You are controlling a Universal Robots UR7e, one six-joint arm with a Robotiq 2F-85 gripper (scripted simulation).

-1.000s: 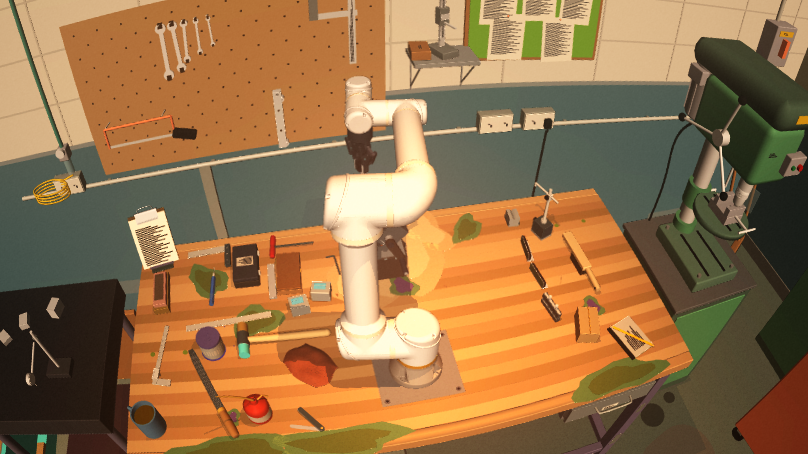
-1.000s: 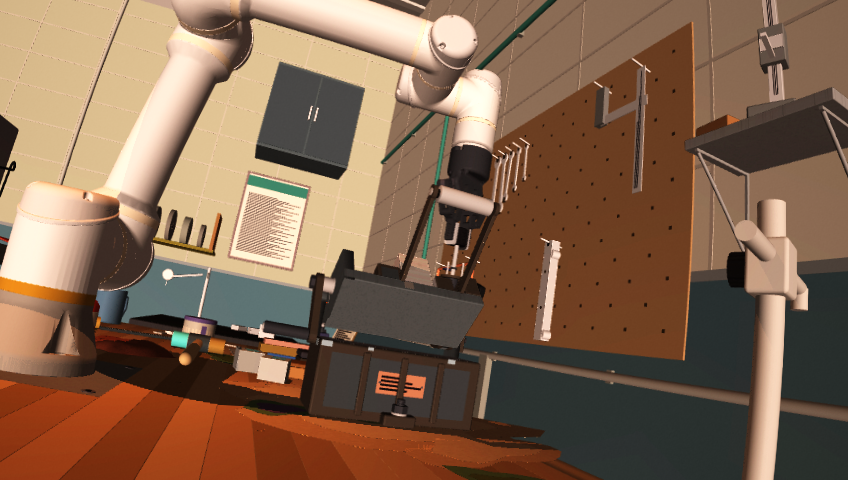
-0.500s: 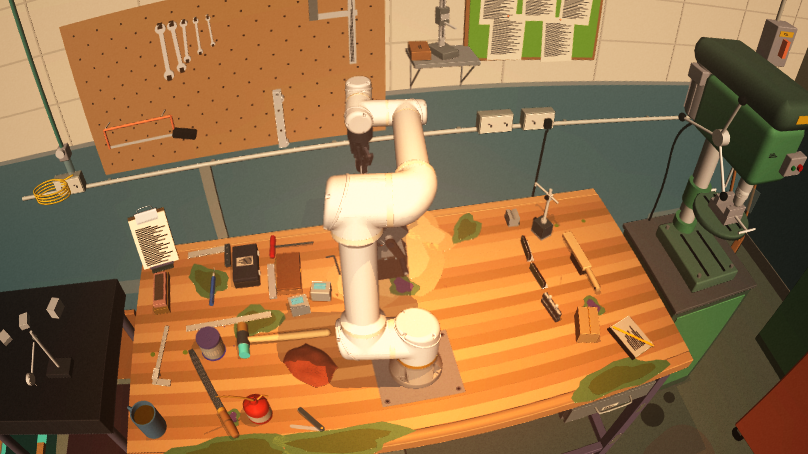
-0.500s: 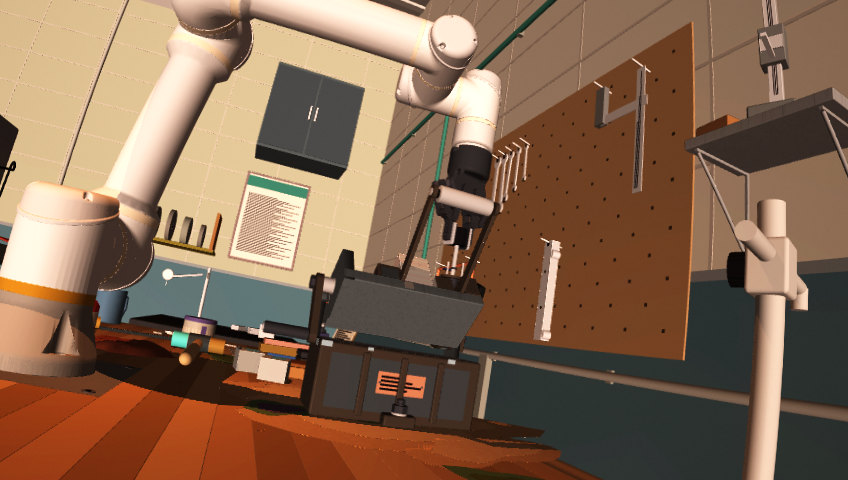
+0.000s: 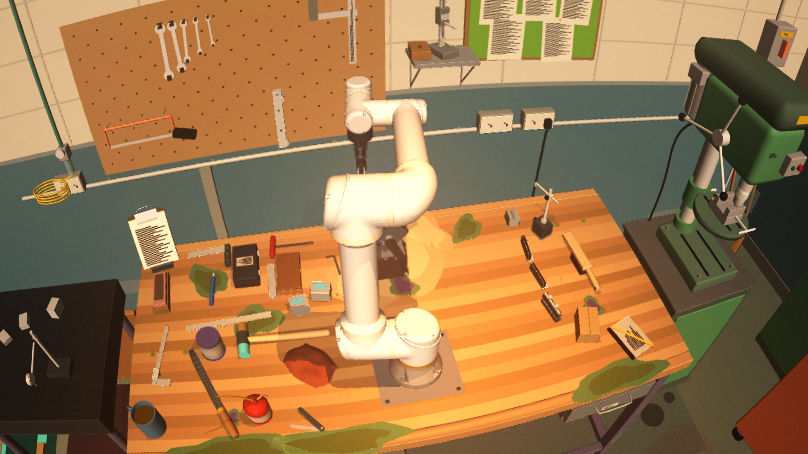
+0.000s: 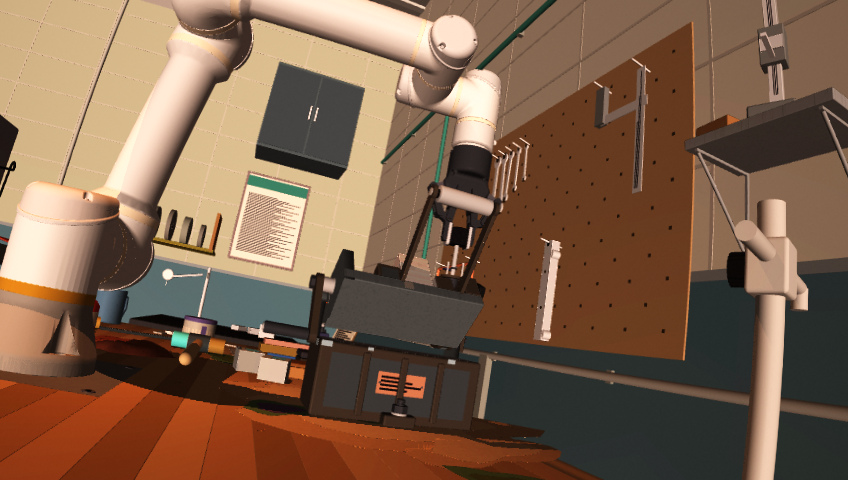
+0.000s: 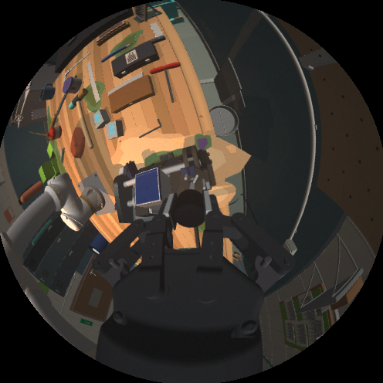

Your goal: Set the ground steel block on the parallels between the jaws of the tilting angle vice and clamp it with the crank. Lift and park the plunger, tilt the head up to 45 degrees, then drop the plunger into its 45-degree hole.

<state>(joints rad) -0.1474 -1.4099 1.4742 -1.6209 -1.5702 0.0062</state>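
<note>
The steel block point(image 7: 147, 186) sits between the jaws of the tilting angle vice point(image 6: 396, 333), whose head is tilted up above its dark base. My gripper point(image 6: 458, 238) hangs above the far end of the vice, and in the wrist camera its fingers close on the round black knob of the plunger point(image 7: 190, 206), whose thin pin point(image 6: 453, 257) runs down toward the head. From the side camera the vice point(image 5: 392, 257) is mostly hidden behind my arm. The crank is not clearly visible.
The pegboard point(image 6: 589, 196) stands close behind the vice, past the bench's rear edge. To the left on the bench lie a hammer point(image 5: 282, 337), small blocks point(image 5: 309, 298), a wooden block point(image 5: 288, 272) and a black case point(image 5: 246, 264). A drill press point(image 5: 734, 164) stands at right.
</note>
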